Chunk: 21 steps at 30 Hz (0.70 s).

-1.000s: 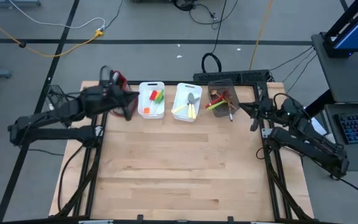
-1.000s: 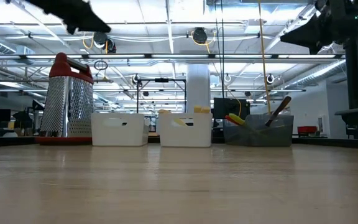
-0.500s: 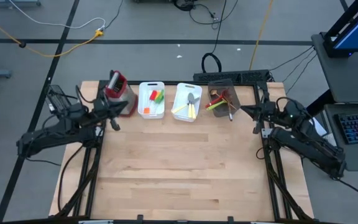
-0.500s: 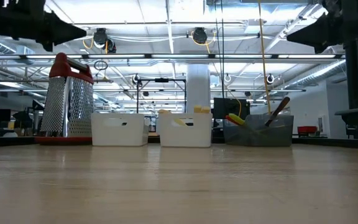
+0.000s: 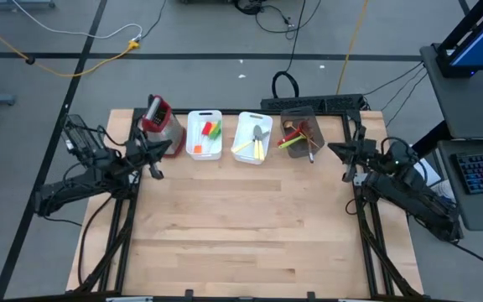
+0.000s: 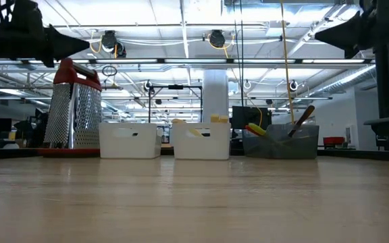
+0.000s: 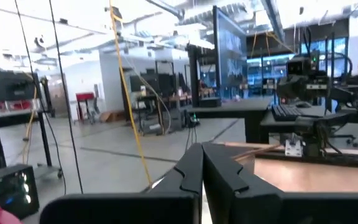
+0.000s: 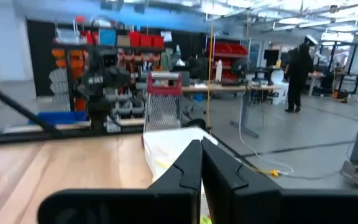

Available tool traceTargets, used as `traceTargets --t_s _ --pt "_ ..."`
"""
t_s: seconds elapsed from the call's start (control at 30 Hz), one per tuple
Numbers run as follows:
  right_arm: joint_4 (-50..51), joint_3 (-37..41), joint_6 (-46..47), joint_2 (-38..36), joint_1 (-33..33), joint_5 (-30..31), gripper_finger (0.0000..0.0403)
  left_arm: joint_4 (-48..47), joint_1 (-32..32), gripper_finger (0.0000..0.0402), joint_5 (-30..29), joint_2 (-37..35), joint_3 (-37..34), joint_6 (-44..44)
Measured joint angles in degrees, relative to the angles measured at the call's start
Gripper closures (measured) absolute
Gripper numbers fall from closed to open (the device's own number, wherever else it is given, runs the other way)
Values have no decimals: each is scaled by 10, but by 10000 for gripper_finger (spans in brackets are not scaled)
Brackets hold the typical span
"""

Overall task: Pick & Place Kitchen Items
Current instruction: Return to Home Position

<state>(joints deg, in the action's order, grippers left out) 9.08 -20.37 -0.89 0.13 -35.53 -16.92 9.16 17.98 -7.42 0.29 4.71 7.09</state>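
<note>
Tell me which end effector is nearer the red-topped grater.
Left. The left end effector hangs close beside the grater; the right end effector is at the table's opposite edge.

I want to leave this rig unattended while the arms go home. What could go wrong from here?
1. The left gripper, fingers shut, sits close beside the tall upright grater at the table's back-left corner; a wide swing might knock it over.
2. The brown wooden spoon leans out above the dark bin rim, on the right gripper side; a brush could possibly flick it out.
</note>
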Motion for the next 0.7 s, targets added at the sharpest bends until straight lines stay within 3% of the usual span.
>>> traceTargets --t_s 0.13,0.27,0.47,0.7 --pt "-80 52 6 1 0 -22 403 61 0 384 2 0 -38 17" --pt "-192 112 20 1 0 -63 403 61 0 385 29 1 -41 14" --pt "-316 182 50 2 0 -35 403 56 0 399 59 1 -41 -6" --pt "-274 193 45 1 0 20 403 43 0 375 57 2 -41 -30"
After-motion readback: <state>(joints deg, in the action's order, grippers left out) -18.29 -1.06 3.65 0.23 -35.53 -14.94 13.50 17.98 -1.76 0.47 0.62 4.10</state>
